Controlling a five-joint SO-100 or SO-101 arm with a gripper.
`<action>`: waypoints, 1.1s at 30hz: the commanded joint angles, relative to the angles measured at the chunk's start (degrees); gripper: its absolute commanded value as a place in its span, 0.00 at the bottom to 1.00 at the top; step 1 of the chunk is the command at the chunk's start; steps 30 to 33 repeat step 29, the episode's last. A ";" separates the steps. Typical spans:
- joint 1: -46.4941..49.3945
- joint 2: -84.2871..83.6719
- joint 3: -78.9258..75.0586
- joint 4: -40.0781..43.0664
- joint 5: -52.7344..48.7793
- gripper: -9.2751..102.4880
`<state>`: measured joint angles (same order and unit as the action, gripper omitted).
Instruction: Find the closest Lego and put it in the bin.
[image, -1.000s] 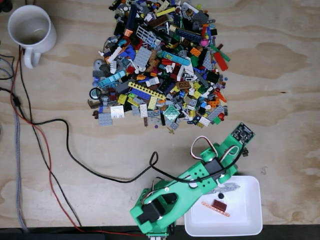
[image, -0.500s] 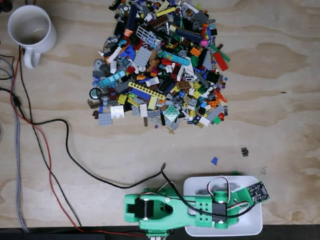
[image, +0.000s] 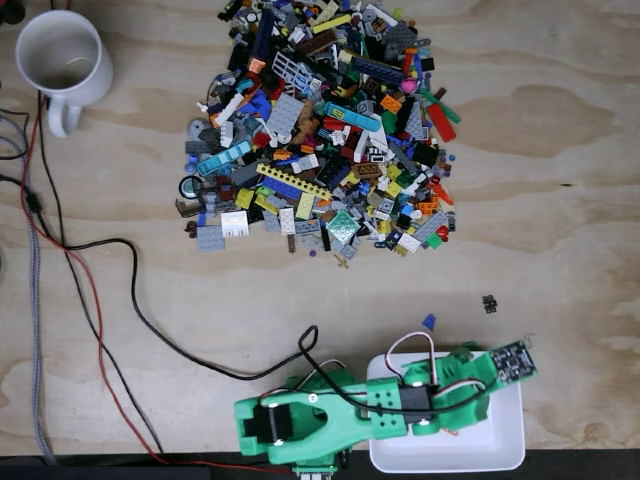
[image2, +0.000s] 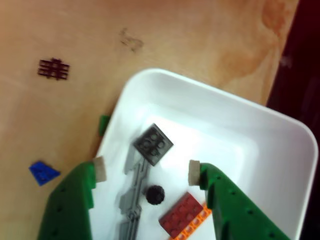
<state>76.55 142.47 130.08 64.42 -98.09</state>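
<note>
So the tool (image2: 147, 171) is hanging right over the bin (image2: 280, 135) with its jaws spread wide and nothing between them, and a small dark grey square Lego (image2: 153, 144) sits in the bin directly under the gap, looking slightly blurred in the wrist view. My read is that this piece is the one being delivered and the drop is basically done, or right at the point of landing. It's got company in there: a long light grey piece (image2: 131, 197), a little black round stud (image2: 155, 194) and a dark red brick on an orange plate (image2: 183, 217), all toward the near end of the bin. In the fixed view the green arm (image: 340, 420) reaches across the bin (image: 505, 440) at the near right of the tabletop (image: 560, 200). The big Lego pile (image: 320, 130) at the far middle looks barely dented, and two strays lie just beyond the bin: a blue wedge (image2: 44, 172) and a dark lattice piece (image2: 53, 69). I'd guess the blue one is the next closest candidate.
</note>
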 joint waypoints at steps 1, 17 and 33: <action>-21.45 7.29 -5.89 -2.90 8.79 0.12; -73.56 37.35 22.76 -2.20 17.84 0.08; -80.68 35.07 25.14 -1.93 17.93 0.08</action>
